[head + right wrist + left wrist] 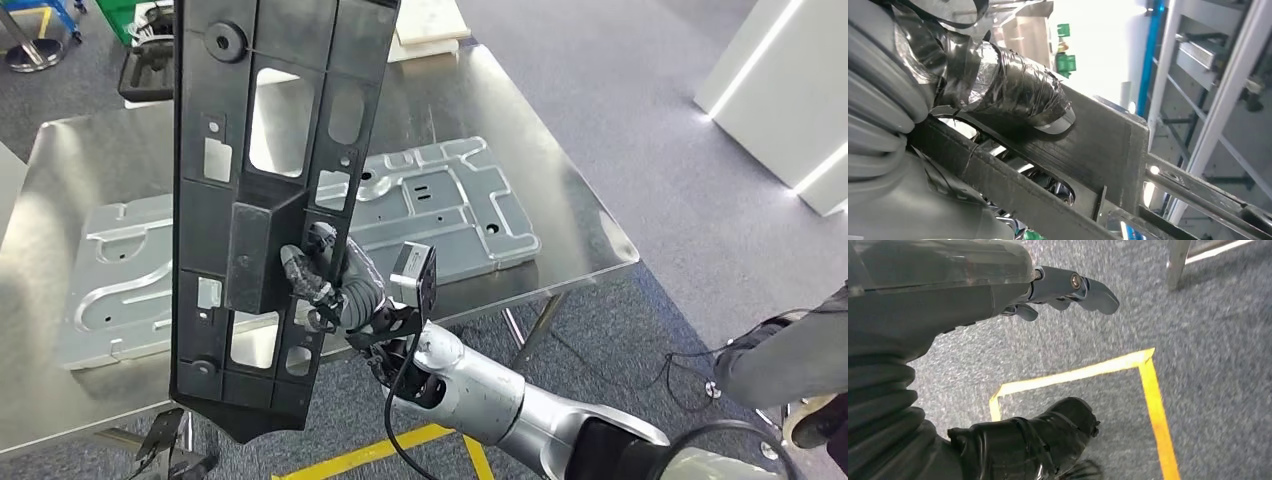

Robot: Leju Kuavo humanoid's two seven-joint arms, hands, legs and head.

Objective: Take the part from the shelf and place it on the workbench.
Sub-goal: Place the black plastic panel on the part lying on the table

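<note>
Black plastic, long and full of cut-outs, the part (265, 190) hangs upright in the air in front of the bench (560, 170), held near its lower half by the right hand (325, 285). The tape-wrapped fingers (1013, 92) press on a raised block of the part, and in the right wrist view the thumb lies flat across that block. The part is above the bench's near edge and touches nothing but the hand. On the steel bench lies one large stamped metal panel. The left hand (1068, 290) hangs down over grey carpet (1208, 340) marked with yellow tape (1148, 385); its fingers are loosely apart and hold nothing.
</note>
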